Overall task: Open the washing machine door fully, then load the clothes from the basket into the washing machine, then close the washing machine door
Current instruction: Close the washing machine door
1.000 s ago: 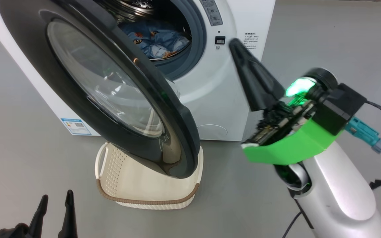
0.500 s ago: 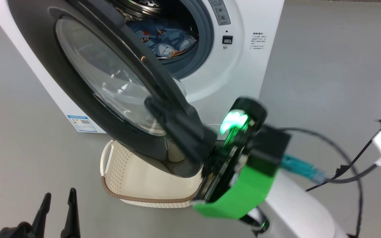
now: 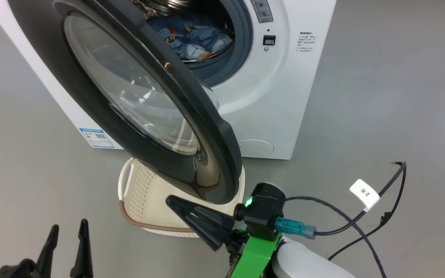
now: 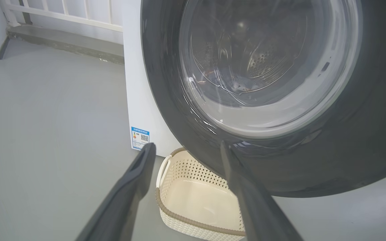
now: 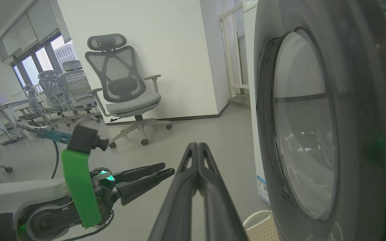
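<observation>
The washing machine stands with its door swung out toward me, black rim around a clear glass bowl. Light blue printed clothes lie in the drum. The cream basket sits on the floor under the door; in the left wrist view the basket looks empty. My right gripper is shut on nothing and points left, just below the door's lower rim, over the basket. My left gripper is open at the lower left, away from the door. In the right wrist view, the right gripper is beside the door.
A blue label sticker and a round cap sit low on the machine. Black cables with a white tag loop in the air beside my right gripper. Office chairs stand behind my left gripper. A white railing runs behind the machine.
My right arm has swung down from in front of the machine's face to low beside the door's bottom edge, still shut. The head camera shifted slightly. The left gripper stayed put.
</observation>
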Controlling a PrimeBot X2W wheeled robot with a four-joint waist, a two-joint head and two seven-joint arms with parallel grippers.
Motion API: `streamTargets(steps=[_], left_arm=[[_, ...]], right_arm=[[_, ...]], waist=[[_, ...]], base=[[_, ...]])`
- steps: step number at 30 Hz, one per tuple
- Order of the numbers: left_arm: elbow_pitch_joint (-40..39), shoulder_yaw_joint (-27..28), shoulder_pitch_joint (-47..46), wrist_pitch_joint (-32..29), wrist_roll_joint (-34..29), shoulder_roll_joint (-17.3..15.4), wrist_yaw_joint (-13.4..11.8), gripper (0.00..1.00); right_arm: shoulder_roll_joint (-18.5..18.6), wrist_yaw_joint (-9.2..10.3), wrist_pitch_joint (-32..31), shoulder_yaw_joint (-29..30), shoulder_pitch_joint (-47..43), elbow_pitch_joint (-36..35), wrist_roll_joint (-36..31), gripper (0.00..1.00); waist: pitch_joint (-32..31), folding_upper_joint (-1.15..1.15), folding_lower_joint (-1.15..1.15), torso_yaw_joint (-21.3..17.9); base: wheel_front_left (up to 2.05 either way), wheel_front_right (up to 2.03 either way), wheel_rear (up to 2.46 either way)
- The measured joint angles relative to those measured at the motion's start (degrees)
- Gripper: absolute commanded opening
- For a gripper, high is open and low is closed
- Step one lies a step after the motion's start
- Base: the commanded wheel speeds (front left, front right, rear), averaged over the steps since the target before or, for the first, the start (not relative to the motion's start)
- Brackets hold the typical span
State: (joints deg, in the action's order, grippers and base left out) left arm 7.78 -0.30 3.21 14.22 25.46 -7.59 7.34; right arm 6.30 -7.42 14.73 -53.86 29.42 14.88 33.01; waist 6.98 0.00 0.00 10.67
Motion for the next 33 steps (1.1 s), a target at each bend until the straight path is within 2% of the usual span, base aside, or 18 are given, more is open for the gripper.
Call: streamTargets(steps=[17, 33], left_arm=[[0.08, -0.67, -1.18, 0.0, 0.08, -0.04, 0.0, 1.0], [0.1, -1.19, -2.48, 0.0, 0.22, -0.18, 0.0, 1.0]], right_arm=[[0.66, 0.0, 0.0, -1.56, -0.97, 13.45, 2.47, 0.0], [-0.26, 0.0, 0.0, 7.3, -0.2, 15.88, 2.26, 0.0]], waist=[[2.06, 0.0, 0.0, -0.94], [3.77, 0.0, 0.0, -0.71]], base=[[0.0, 0.0, 0.0], [0.0, 0.0, 0.0]])
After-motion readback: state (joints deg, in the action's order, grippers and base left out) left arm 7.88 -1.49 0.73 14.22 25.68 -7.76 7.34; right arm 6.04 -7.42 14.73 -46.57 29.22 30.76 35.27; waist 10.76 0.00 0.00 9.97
